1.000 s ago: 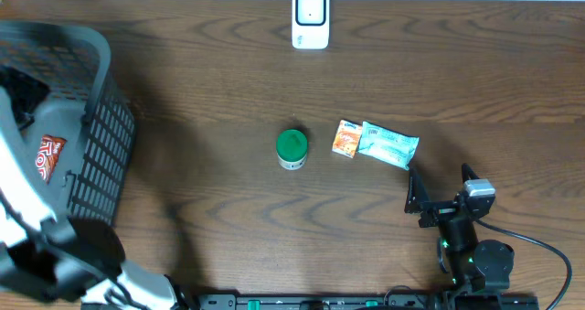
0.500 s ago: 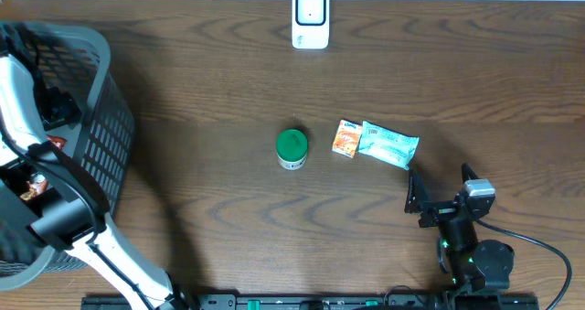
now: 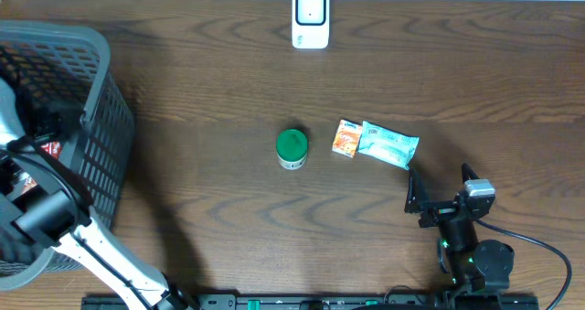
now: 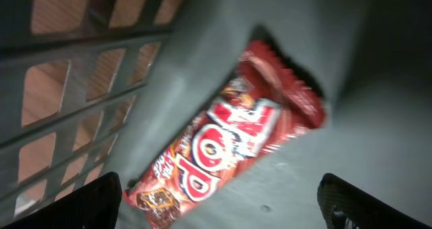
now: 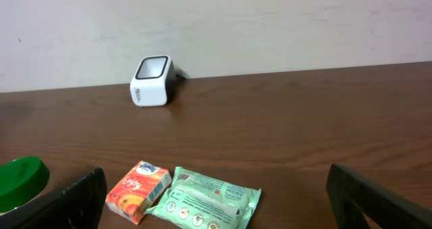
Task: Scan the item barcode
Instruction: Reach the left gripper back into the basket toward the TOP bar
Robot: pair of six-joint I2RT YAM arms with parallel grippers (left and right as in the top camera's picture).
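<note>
From above, we see the brown bench (image 3: 228,72) with a grey mesh basket (image 3: 96,118) at its left end. The left arm (image 3: 110,260) reaches down into the basket, and a bit of a red snack bar (image 3: 50,148) shows beside it on the basket floor. A white scanner (image 3: 310,18) stands at the far edge. Mid-bench sit a jar (image 3: 292,147) with a green lid, an orange packet (image 3: 345,138) and a green pack (image 3: 389,145); packet and pack lie just beside each other, the jar slightly apart. The right hand (image 3: 443,189) hangs near the pack without touching it, its fingers spread wide and empty.

From the left wrist, we look at the left hand (image 4: 221,192). Its fingertips show only in the two bottom corners, set far apart with nothing gripped. The snack bar lies slanted on the grey basket floor ahead of them, its red wrapper blurred. The mesh wall rises on the left.

From the right wrist, we find the fingertips again in the bottom corners, wide apart and empty. Ahead lie the packet and the pack, the jar's lid at the left edge, and the scanner by the back wall.
</note>
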